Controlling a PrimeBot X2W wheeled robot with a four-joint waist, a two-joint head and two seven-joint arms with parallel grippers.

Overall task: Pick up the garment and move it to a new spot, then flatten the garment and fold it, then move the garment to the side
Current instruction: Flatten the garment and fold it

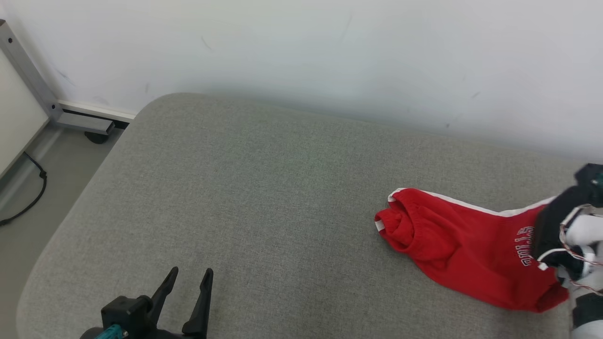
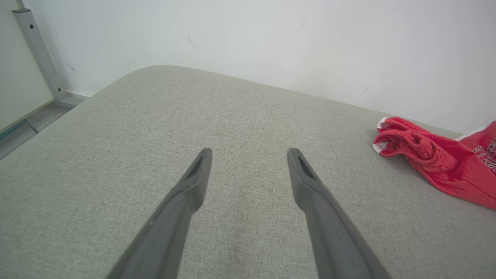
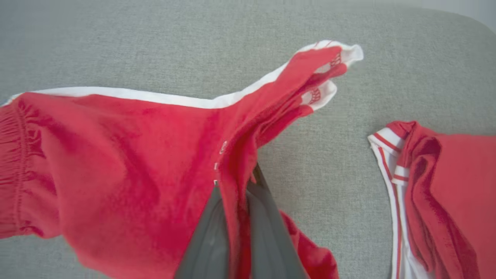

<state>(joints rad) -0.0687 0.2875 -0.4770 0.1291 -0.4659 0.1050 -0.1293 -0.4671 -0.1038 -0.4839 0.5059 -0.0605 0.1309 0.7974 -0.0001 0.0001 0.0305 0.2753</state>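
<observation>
Right wrist view: we are seeing right gripper (image 3: 237, 190) clamping red shorts (image 3: 116, 155); left gripper (image 2: 250, 155) hanging open.

Head view: high, tilted down across the grey cushion (image 1: 282, 212) toward the wall (image 1: 330, 56) at twelve o'clock. Left wrist: low, skimming the same cushion, garment (image 2: 438, 166) at three o'clock. Right wrist: close overhead — same garment

The left tool (image 1: 191, 272) sat low on the robot's left, fingers (image 2: 193, 182) spread wide, pointing forward, holding nothing. The right tool (image 3: 236, 183) was clamped shut, with a fold of the garment (image 3: 116, 155) pinched between its jaws.
</observation>
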